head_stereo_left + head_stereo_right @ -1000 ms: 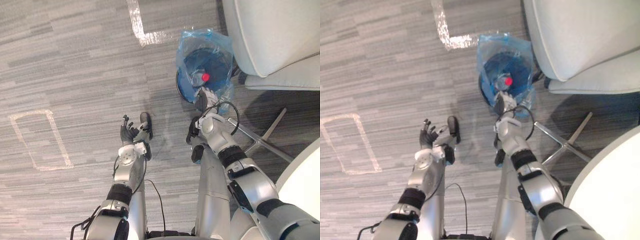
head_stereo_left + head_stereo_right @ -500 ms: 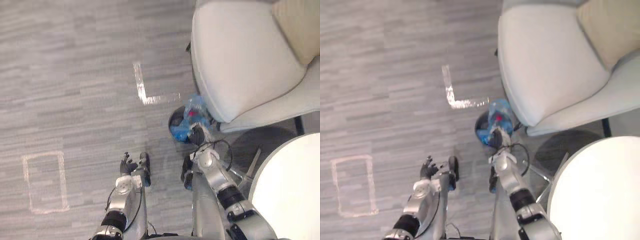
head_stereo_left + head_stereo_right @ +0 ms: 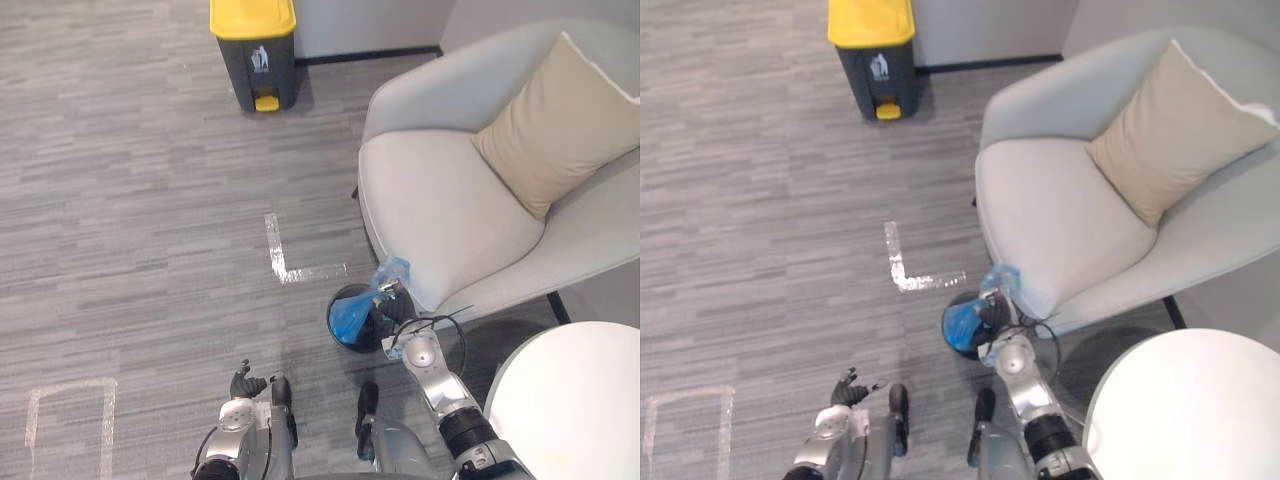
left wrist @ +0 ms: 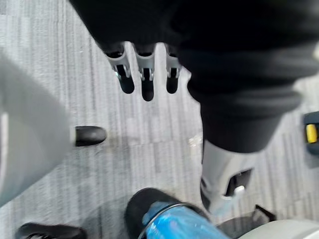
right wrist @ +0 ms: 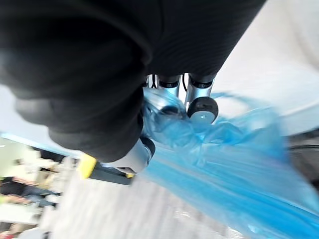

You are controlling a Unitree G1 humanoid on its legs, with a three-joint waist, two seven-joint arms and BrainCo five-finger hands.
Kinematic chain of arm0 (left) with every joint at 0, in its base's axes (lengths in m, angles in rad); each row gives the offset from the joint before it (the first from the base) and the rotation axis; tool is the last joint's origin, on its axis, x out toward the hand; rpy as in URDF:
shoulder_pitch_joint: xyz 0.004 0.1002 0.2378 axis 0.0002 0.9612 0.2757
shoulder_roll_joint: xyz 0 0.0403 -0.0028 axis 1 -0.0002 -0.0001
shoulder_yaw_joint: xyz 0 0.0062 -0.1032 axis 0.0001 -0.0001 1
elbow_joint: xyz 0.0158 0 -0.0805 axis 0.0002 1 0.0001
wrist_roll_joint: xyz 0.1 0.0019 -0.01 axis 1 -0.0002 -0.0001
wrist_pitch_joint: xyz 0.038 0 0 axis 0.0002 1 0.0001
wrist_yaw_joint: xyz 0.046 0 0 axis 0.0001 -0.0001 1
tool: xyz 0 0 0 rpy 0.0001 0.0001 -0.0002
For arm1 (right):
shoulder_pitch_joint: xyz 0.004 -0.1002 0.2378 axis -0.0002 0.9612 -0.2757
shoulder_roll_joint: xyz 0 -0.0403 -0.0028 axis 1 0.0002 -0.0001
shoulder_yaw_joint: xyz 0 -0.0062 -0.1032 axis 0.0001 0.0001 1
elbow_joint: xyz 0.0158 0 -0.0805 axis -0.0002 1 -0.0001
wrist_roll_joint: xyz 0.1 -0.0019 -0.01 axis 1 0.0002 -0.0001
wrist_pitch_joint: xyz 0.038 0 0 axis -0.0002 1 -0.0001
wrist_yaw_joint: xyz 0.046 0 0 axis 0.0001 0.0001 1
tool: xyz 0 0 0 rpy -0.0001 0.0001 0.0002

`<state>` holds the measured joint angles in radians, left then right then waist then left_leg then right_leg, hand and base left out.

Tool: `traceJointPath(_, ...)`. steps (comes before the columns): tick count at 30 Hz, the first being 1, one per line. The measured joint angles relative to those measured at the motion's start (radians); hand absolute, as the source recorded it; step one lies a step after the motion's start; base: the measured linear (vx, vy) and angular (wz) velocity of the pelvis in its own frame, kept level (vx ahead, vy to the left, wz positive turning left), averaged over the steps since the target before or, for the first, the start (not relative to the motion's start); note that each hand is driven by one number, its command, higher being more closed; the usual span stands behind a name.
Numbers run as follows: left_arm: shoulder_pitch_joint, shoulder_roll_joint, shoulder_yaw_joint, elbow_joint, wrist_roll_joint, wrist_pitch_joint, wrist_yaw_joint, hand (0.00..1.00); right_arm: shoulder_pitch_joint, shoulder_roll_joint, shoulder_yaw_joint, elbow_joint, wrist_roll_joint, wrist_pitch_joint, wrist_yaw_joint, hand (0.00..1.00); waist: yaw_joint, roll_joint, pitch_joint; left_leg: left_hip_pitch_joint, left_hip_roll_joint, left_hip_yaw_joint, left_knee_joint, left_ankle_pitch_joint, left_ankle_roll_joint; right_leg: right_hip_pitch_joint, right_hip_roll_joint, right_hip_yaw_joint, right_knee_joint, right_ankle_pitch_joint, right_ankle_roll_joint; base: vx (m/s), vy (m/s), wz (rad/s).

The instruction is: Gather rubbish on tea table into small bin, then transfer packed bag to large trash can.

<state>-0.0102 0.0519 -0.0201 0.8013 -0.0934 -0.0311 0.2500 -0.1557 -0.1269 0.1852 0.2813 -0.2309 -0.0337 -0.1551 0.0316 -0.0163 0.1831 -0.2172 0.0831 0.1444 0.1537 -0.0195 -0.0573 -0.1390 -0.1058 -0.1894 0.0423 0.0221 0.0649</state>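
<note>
Grey striped carpet floor (image 3: 150, 200) runs out ahead of you, and at its far edge, against the wall, stands the large trash can (image 3: 254, 50), dark-bodied with a yellow lid that is down. There's an L-shaped tape mark (image 3: 285, 262) out on the middle of the floor and a taped rectangle (image 3: 60, 420) off towards the left edge. On your right sits a pale armchair (image 3: 440, 220) with a beige cushion (image 3: 550, 120) propped in its back corner, and the round white tea table (image 3: 570, 400) shows at the near right. Now the action: the small bin (image 3: 342, 340), black and round, stands on the floor right against the front of the armchair seat, well apart from the large can. The blue bag (image 3: 352, 312) lines it, and your right hand (image 3: 395, 308) is on the bag's top. In the right wrist view the fingers (image 5: 199, 104) are curled into the bunched blue plastic with the thumb closing from the other side, so that's a firm pinch on the bag. The bag has not cleared the bin's rim. Your left hand (image 3: 245, 385) hangs low over the near floor, fingers (image 4: 144, 74) loose and spread, holding nothing.
</note>
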Motion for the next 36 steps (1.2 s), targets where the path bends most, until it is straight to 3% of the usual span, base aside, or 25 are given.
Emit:
traceJointPath(5, 0.059, 0.019, -0.019, -0.155, 0.033, 0.0, -0.017, 0.0, 0.018, -0.004, -0.013, -0.082, 0.079, -0.039, 0.045, 1.0, -0.002, -0.007, -0.039, 0.06, -0.015, 0.0, -0.079, 0.032, 0.004, 0.022, -0.004, 0.008, -0.017, 0.008, 0.001, -0.02, 0.016, -0.06)
traceJointPath(6, 0.141, 0.069, -0.09, -0.483, 0.074, -0.018, -0.027, 0.0, 0.028, -0.085, -0.004, -0.2, 0.173, -0.063, 0.108, 1.0, -0.002, -0.012, -0.062, 0.124, -0.031, -0.002, -0.189, 0.07, 0.007, 0.038, -0.013, 0.031, -0.039, 0.017, 0.014, -0.06, 0.063, -0.24)
traceJointPath(10, 0.146, 0.081, -0.104, -0.521, 0.09, -0.029, -0.04, 0.0, 0.03, -0.103, 0.003, -0.23, 0.195, -0.079, 0.122, 1.0, -0.021, -0.016, -0.079, 0.153, -0.037, 0.0, -0.223, 0.081, 0.014, 0.058, -0.015, 0.034, -0.057, 0.028, 0.009, 0.02, 0.031, -0.06)
traceJointPath(12, 0.155, 0.106, -0.127, -0.636, 0.094, -0.021, -0.042, 0.0, 0.029, -0.147, 0.026, -0.245, 0.215, -0.079, 0.136, 1.0, -0.02, -0.018, -0.083, 0.171, -0.042, 0.0, -0.249, 0.09, 0.015, 0.068, -0.013, 0.031, -0.065, 0.027, 0.012, 0.05, 0.007, 0.01)
traceJointPath(15, 0.136, 0.173, -0.136, -0.818, 0.157, -0.077, -0.045, 0.0, 0.018, -0.192, 0.06, -0.299, 0.32, -0.083, 0.171, 1.0, -0.02, -0.016, -0.096, 0.193, -0.046, 0.006, -0.257, 0.096, 0.02, 0.083, -0.015, 0.034, -0.065, 0.028, 0.013, 0.05, 0.018, -0.06)
traceJointPath(25, 0.071, 0.208, -0.225, -0.851, 0.297, -0.092, -0.058, 0.0, -0.05, -0.199, 0.13, -0.313, 0.43, -0.097, 0.201, 1.0, -0.029, -0.013, -0.123, 0.221, -0.053, 0.009, -0.258, 0.095, 0.019, 0.104, -0.017, 0.046, -0.062, 0.026, 0.014, -0.01, 0.007, -0.03)
traceJointPath(32, 0.032, 0.203, -0.288, -0.872, 0.307, -0.092, -0.058, 0.0, -0.073, -0.185, 0.186, -0.346, 0.472, -0.097, 0.217, 1.0, -0.031, -0.006, -0.149, 0.222, -0.054, 0.011, -0.263, 0.096, 0.019, 0.102, -0.017, 0.051, -0.06, 0.023, 0.014, -0.02, 0.005, -0.01)
traceJointPath(36, 0.028, 0.16, -0.303, -0.867, 0.307, -0.089, -0.058, 0.0, -0.075, -0.145, 0.198, -0.376, 0.486, -0.097, 0.224, 1.0, -0.031, -0.011, -0.156, 0.235, -0.054, 0.021, -0.263, 0.097, 0.019, 0.104, -0.016, 0.061, -0.06, 0.023, 0.014, 0.0, 0.006, -0.07)
